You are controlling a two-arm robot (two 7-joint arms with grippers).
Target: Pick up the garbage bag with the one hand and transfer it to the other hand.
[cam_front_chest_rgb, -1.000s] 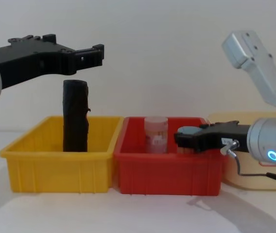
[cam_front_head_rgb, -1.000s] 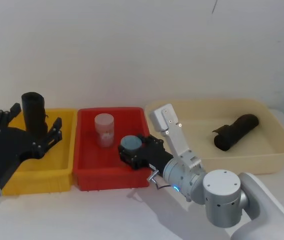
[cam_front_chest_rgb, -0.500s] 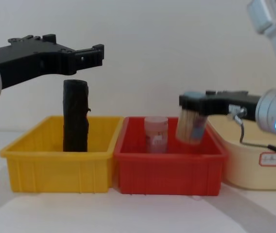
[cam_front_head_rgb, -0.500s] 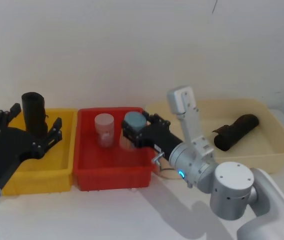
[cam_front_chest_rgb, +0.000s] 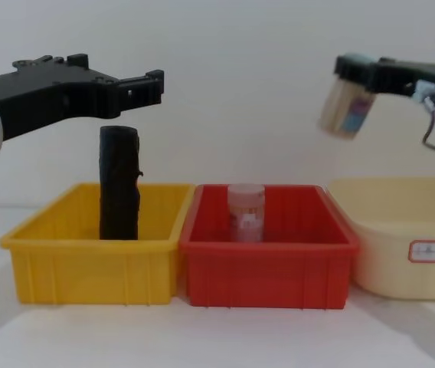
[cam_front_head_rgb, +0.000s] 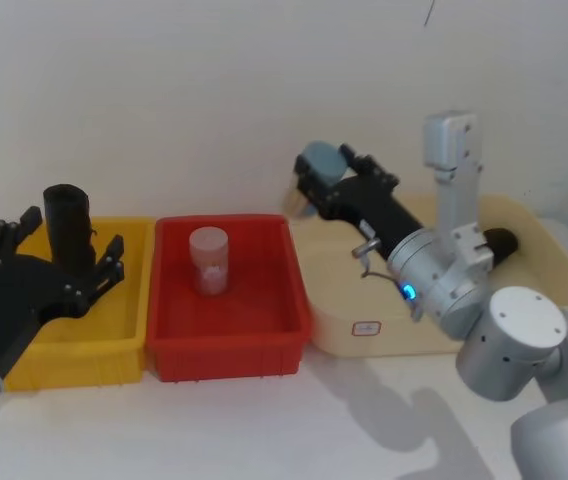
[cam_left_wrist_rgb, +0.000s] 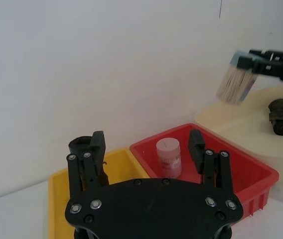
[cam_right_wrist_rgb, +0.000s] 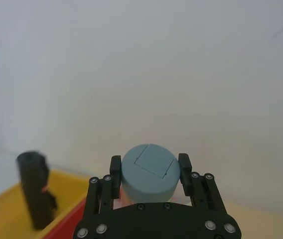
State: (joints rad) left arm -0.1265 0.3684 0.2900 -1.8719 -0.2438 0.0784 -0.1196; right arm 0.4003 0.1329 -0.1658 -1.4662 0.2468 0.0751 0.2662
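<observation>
The garbage bag (cam_front_head_rgb: 66,222), a tight black roll, stands upright at the back of the yellow bin (cam_front_head_rgb: 114,345); it is also visible as the garbage bag (cam_front_chest_rgb: 119,184) and the garbage bag (cam_right_wrist_rgb: 36,196). My left gripper (cam_front_head_rgb: 72,243), on the arm with a green light, is open and hovers at the roll's top without touching it; from the side, the left gripper (cam_front_chest_rgb: 152,84) sits just above the roll. My right gripper (cam_front_head_rgb: 326,172), on the blue-lit arm, is shut on a jar with a grey-blue lid (cam_right_wrist_rgb: 149,172), held high over the cream bin's near-left end.
A red bin (cam_front_head_rgb: 229,345) in the middle holds a pale capped jar (cam_front_head_rgb: 209,260). The cream bin (cam_front_head_rgb: 434,330) on the right holds a plain black roll (cam_front_head_rgb: 499,243) lying down, partly behind my right arm. A white wall stands close behind.
My right gripper lifted the lidded jar out of the red bin and carried it up and to the right, over the cream bin. The left gripper and the garbage bag stayed still.
</observation>
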